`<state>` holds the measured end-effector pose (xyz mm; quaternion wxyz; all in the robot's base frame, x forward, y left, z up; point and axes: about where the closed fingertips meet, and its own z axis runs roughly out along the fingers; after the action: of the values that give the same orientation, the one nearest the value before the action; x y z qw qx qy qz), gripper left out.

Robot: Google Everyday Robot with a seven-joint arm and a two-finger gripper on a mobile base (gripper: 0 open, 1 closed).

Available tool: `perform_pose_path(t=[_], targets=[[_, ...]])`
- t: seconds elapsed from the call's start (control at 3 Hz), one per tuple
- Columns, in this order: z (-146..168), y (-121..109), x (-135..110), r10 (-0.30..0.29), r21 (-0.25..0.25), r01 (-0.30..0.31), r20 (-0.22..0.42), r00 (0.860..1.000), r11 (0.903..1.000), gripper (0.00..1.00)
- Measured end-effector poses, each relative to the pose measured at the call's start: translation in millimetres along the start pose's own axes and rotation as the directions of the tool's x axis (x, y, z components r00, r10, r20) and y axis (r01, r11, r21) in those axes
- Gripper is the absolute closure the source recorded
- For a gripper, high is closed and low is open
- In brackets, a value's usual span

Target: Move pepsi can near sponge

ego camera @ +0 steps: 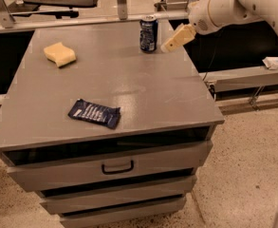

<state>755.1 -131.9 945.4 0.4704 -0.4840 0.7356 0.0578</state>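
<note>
Glossy metal pepsi can (148,34), smooth plastic tool (167,46) beside it, matt sponge (60,54)
</note>
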Motion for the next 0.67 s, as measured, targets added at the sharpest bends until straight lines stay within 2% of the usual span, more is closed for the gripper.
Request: perform_pose_path(t=[0.33, 0.67], targets=[[35.0, -13.1, -12.4, 0.088, 0.005, -0.089, 0.105, 0.991, 0.996, 0.0], [63.7, -19.0, -17.9, 0.159, -0.021, -0.158, 0.174, 0.972, 0.9872, 0.0]])
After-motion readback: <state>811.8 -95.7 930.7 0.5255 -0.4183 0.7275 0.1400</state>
